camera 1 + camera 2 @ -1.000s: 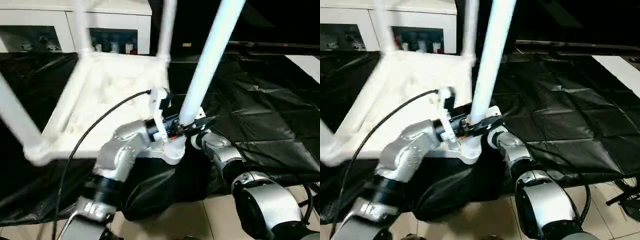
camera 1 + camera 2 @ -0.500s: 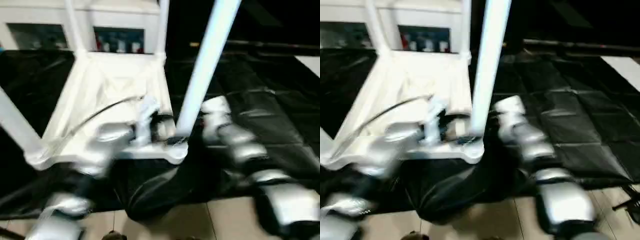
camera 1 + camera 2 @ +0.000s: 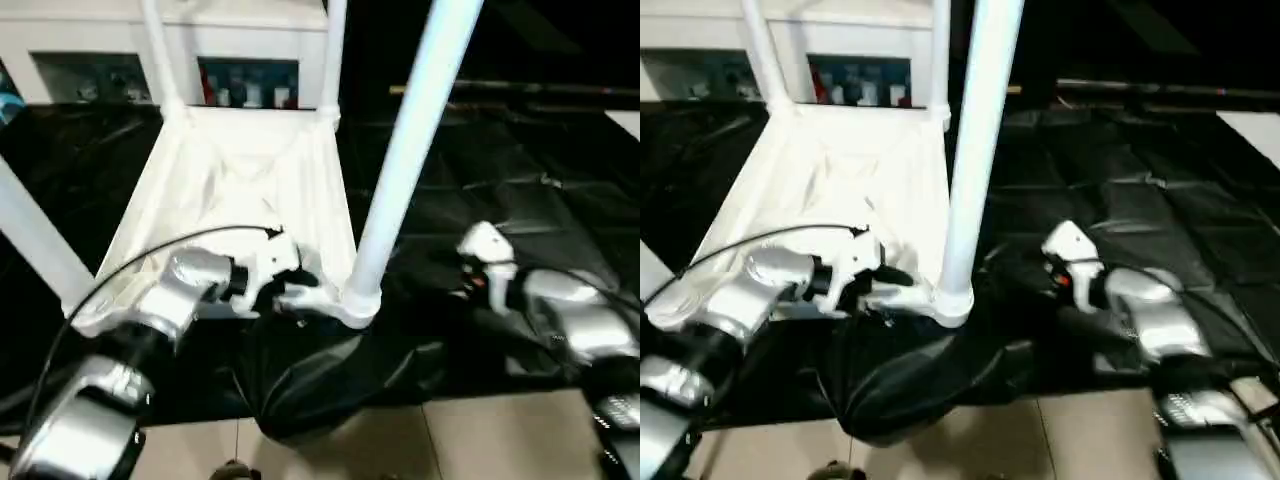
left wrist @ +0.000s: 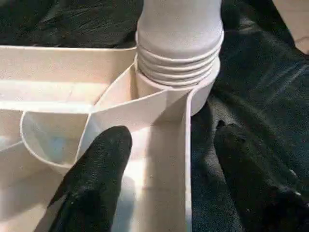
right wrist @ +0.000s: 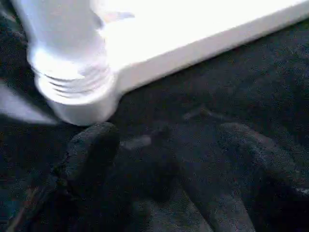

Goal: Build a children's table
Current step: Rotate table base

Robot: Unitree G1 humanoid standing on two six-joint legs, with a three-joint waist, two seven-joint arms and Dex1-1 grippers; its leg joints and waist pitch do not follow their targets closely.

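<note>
The white tabletop lies upside down on a black sheet, ribbed underside up. Several white legs stand in its corner sockets, the nearest one at the near right corner. My left gripper is at that corner. In the left wrist view it is open and straddles the rim wall just short of the leg's threaded base, one finger inside the tabletop. My right gripper is open over the sheet, to the right of the corner socket and apart from it.
A white glass-door cabinet stands behind the tabletop. The black sheet spreads far to the right and bunches under the near right corner. Tiled floor shows at the front. A black cable arcs over my left forearm.
The right gripper has left the near right leg's base. The right arm has drawn back to the right; the left gripper has dropped to the tabletop rim. The camera has also shifted.
</note>
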